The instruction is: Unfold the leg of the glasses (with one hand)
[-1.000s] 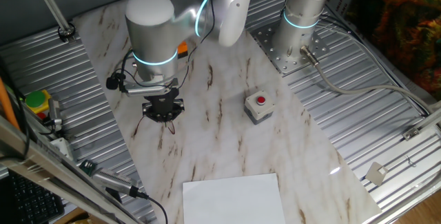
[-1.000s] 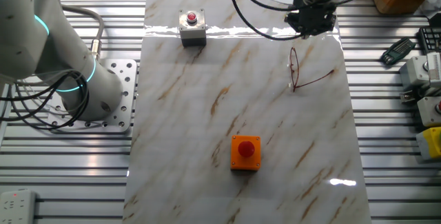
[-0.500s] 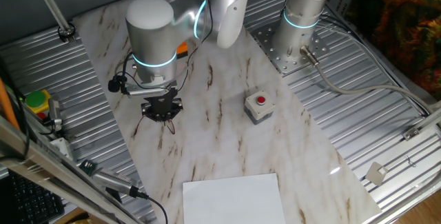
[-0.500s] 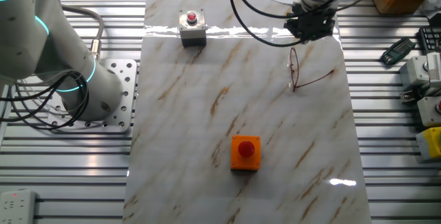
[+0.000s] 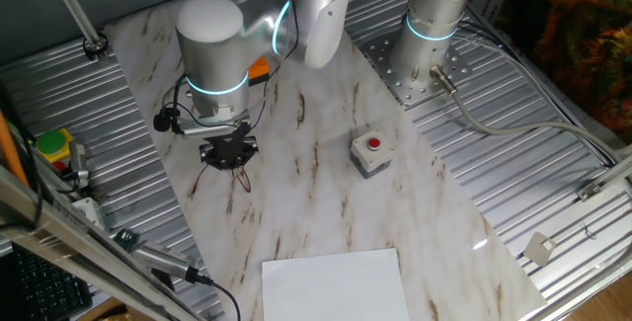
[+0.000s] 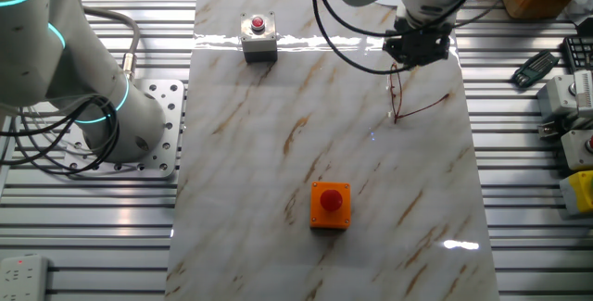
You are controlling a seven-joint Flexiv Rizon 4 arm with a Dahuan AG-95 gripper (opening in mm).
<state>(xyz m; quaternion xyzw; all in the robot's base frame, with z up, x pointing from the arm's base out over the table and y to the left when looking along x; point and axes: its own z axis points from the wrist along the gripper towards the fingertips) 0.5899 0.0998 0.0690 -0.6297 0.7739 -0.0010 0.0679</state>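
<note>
While our black two-finger gripper (image 6: 419, 49) hangs low over the marble-patterned tabletop (image 6: 278, 153), its jaws are together. We see the thin dark reddish-brown wire glasses (image 6: 404, 99) lying on the marble just beside the gripper, close to one long edge, with one slim leg swung out toward that edge. We also see a grey box with a red button (image 5: 369, 152) near the opposite long edge, and an orange box with a red button (image 6: 330, 205) mid-table.

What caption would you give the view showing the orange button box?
Claw poised over the glasses, one leg splayed out on the marble table.
</note>
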